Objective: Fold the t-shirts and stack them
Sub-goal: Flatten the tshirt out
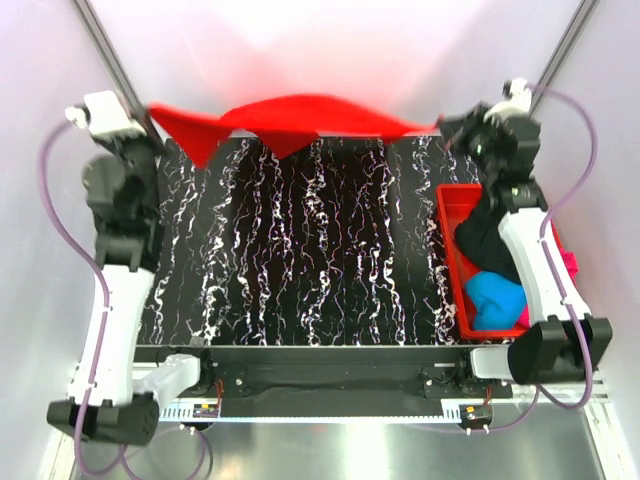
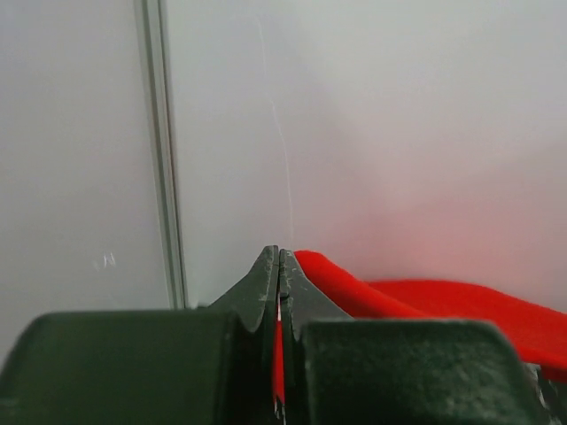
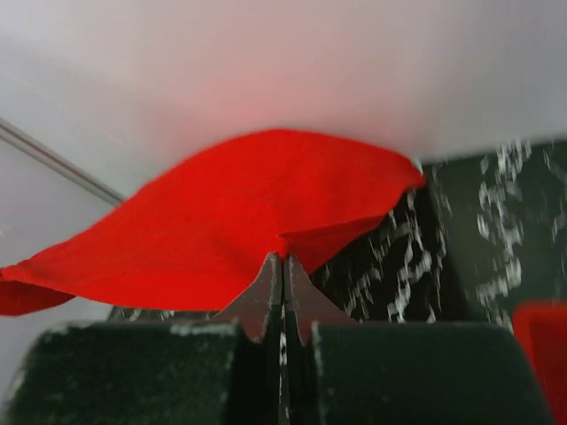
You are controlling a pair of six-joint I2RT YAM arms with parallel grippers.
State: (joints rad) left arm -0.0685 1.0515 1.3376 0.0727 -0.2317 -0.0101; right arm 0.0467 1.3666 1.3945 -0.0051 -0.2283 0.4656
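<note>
On the right of the dark marbled surface (image 1: 300,260), a red bin (image 1: 446,225) heaped with a black tee (image 1: 487,235), a blue tee (image 1: 495,298) and a glimpse of a pink tee (image 1: 567,262), partly hidden behind the right arm (image 1: 535,260). Along the far edge, raised off the surface and stretched left to right, the red tee (image 1: 300,118), sagging in folds near the middle. Pinched at its left corner by the left gripper (image 1: 150,116), clamped tight on the cloth; pinched at its right corner by the right gripper (image 1: 445,128), closed just as tight.
</note>
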